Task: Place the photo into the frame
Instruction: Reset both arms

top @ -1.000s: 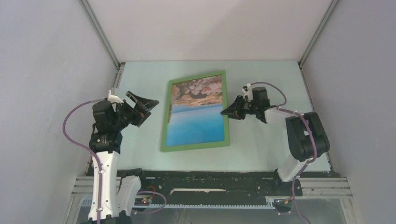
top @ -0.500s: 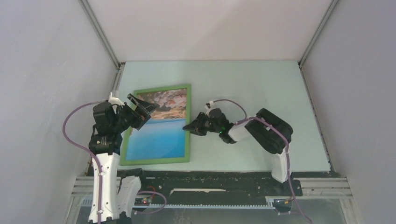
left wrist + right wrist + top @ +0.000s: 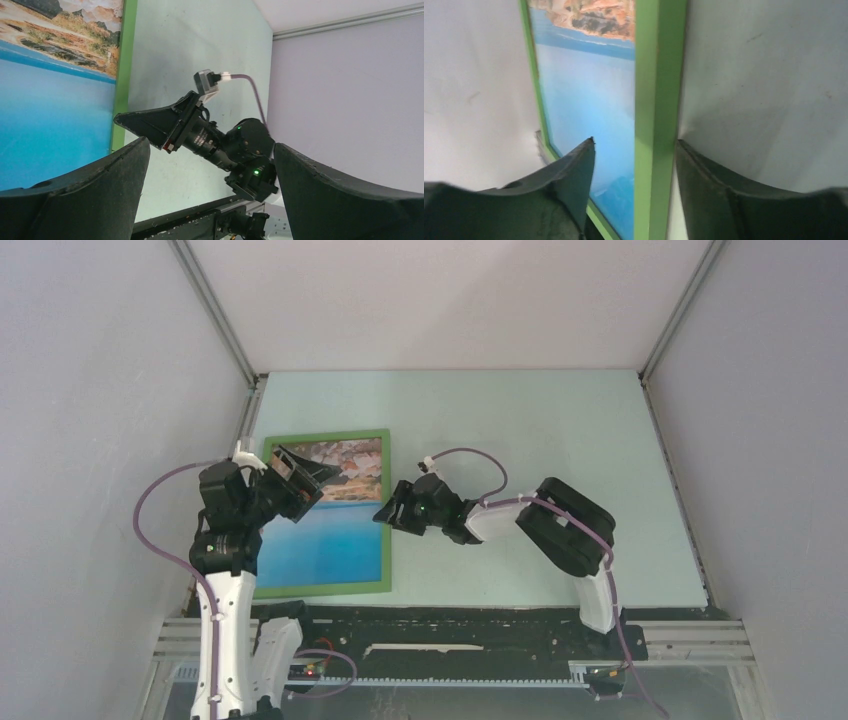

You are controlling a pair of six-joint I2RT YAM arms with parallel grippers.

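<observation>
Seemingly step: final placing of the frame (image 3: 320, 589) on the bench (image 3: 520, 420).
Photo (image 3: 325, 540): inside frame, near-left.
Right tool (image 3: 383, 512): parted astride the right rail (image 3: 656, 100), gripping nothing.
Left tool (image 3: 305, 470): wide, above the frame's far end.
Care: press low, evenly; no lifting.

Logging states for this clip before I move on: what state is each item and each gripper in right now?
the frame: lying flat on the left side of the table, green side up.
the photo: seated in the frame, picture side up.
left gripper: open, raised over the frame's left part, holding nothing.
right gripper: open, fingers straddling the frame's right rail, not clamped.
</observation>
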